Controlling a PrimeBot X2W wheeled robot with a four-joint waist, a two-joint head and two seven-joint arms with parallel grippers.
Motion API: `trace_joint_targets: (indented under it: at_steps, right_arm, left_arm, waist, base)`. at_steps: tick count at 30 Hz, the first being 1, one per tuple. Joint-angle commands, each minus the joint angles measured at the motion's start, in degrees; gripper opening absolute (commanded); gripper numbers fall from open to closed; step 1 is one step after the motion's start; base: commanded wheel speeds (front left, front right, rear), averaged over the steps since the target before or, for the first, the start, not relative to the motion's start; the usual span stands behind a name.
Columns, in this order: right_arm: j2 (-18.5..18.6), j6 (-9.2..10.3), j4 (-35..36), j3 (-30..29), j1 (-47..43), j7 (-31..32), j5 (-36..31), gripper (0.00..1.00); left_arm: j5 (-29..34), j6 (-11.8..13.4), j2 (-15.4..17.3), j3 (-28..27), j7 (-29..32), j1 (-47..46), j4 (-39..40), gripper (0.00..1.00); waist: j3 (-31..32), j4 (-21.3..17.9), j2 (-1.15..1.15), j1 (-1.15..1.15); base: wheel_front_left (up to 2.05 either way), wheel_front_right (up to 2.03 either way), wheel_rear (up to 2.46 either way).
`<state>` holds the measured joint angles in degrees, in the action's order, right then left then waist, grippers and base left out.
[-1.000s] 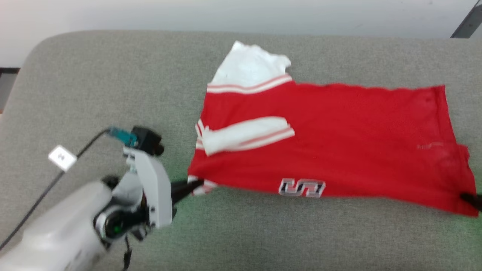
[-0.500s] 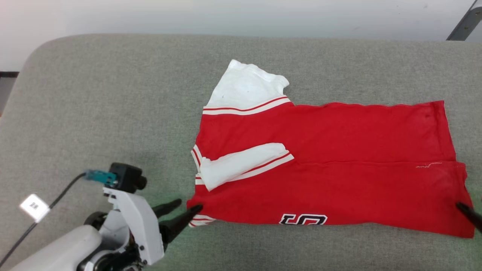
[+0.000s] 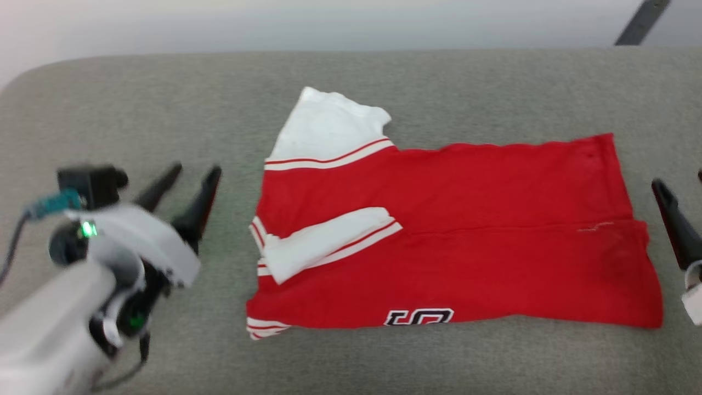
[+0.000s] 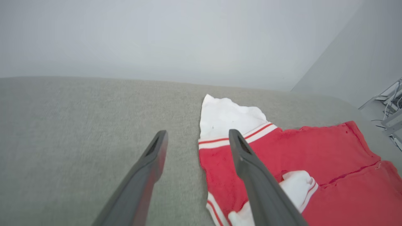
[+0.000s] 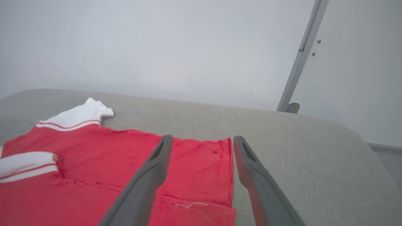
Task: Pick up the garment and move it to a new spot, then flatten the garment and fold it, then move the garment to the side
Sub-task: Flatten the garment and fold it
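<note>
The garment [image 3: 466,236], a red jersey with white-and-red striped trim, lies folded in half on the grey surface, part of black lettering peeking out at its near edge. White inner flaps are turned out at its left end [image 4: 229,117]. My left gripper [image 3: 192,178] hovers open to the left of the jersey, apart from it, nothing between its fingers [image 4: 147,169]. At the right end, one dark finger of my right gripper [image 3: 672,219] stands just off the hem; in the right wrist view the right gripper [image 5: 202,139] is open over the hem [image 5: 226,166].
The grey padded surface [image 3: 164,109] extends all round the jersey, with rounded far corners. A pale wall rises behind it, and a grey metal post [image 5: 298,59] leans at the far right. A cable [image 3: 11,247] trails from my left wrist.
My left gripper has let go of the jersey's near-left corner, opened, and pulled away leftward and up. The right finger has also come off the right corner. The jersey now lies flat.
</note>
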<state>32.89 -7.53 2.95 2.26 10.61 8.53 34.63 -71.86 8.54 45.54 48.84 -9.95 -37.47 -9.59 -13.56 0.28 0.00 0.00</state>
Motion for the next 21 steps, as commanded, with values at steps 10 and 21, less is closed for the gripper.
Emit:
trace_joint_targets:
  at_steps: [10,21]
  right_arm:
    - [-9.1,0.09,-0.9,0.0,7.0,-13.4,-2.5,1.00]
    - [-9.8,0.09,-2.3,5.1,9.9,-14.6,-1.0,1.00]
  left_arm:
    - [7.1,-6.0,-6.2,1.1,6.4,-22.7,-19.9,1.00]
    - [0.4,-12.7,-8.5,4.8,43.2,-37.3,-42.9,1.00]
  waist:
    - [-7.9,-11.1,0.00,0.00]
    - [-13.0,-19.2,0.00,0.00]
  base:
    - [0.00,0.00,0.00]
    - [0.00,0.00,0.00]
